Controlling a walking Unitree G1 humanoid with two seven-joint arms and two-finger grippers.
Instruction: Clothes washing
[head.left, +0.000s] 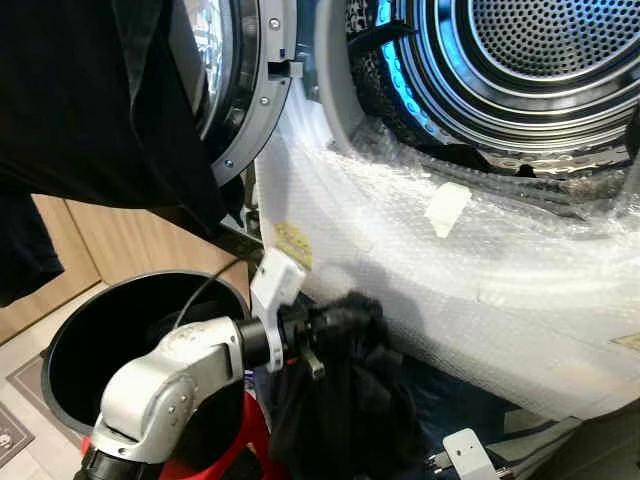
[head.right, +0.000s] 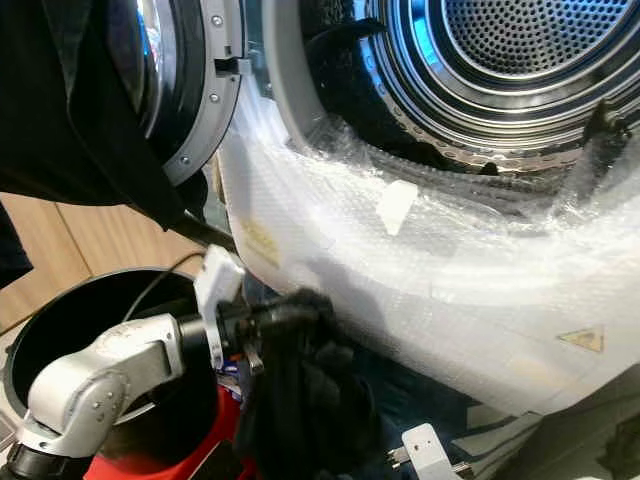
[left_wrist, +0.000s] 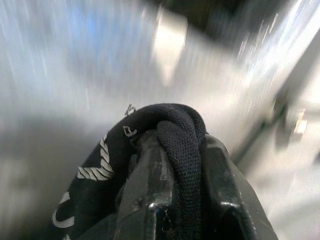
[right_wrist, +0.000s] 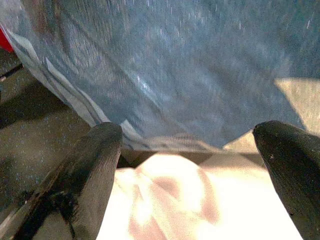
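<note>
Garment (head.left: 345, 400), dark, hangs at lower centre of your head view, pinched tight in your left gripper (head.left: 318, 330); white printed lettering (left_wrist: 92, 172) on it, too partial to read; bubble-wrapped washer front (head.left: 480, 280) behind, yellow warning stickers (head.right: 583, 338) illegible; open drum (head.left: 540, 60) upper right; black bin (head.left: 110, 330) lower left; your right gripper (right_wrist: 187, 150) spread wide.

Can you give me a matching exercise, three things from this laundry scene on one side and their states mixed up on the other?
Things:
1. left gripper
2. right gripper
3. washer door

States:
A. swung open
B. fingers spread, nothing between them
C. clamped on a dark garment

Pairs: 1-C, 2-B, 3-A
</note>
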